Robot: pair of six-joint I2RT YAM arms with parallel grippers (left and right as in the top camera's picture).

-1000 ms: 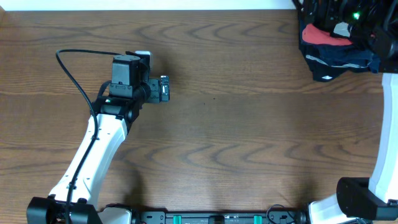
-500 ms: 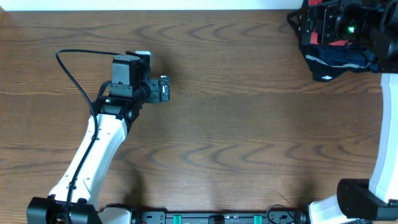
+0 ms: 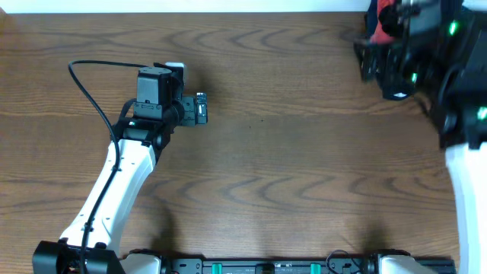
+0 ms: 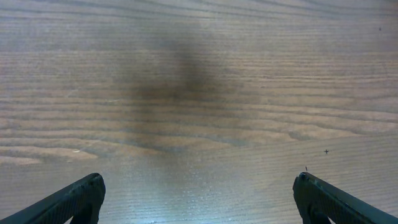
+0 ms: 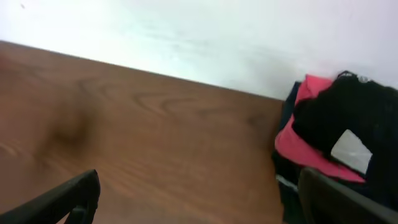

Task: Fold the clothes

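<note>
My left wrist feed shows the left gripper [image 4: 199, 180] spread wide, both fingers [image 4: 68, 202] clear of the wooden table [image 4: 199, 74] and holding nothing. From overhead, that arm sits over the left half of the table.

The right gripper [image 5: 199, 177] is also wide open and empty. It hangs above the table near the far right corner, angled toward the white wall [image 5: 186, 31].

The black T-shirt [image 5: 348, 112] lies crumpled on top of a pile in that corner (its white inner label [image 5: 351, 149] faces up). It rests on a red shirt [image 5: 298, 146], with a dark navy garment [image 5: 283, 193] underneath. From overhead the right arm [image 3: 426, 53] blurs across the pile, so I make out little there beyond a strip of red.
</note>
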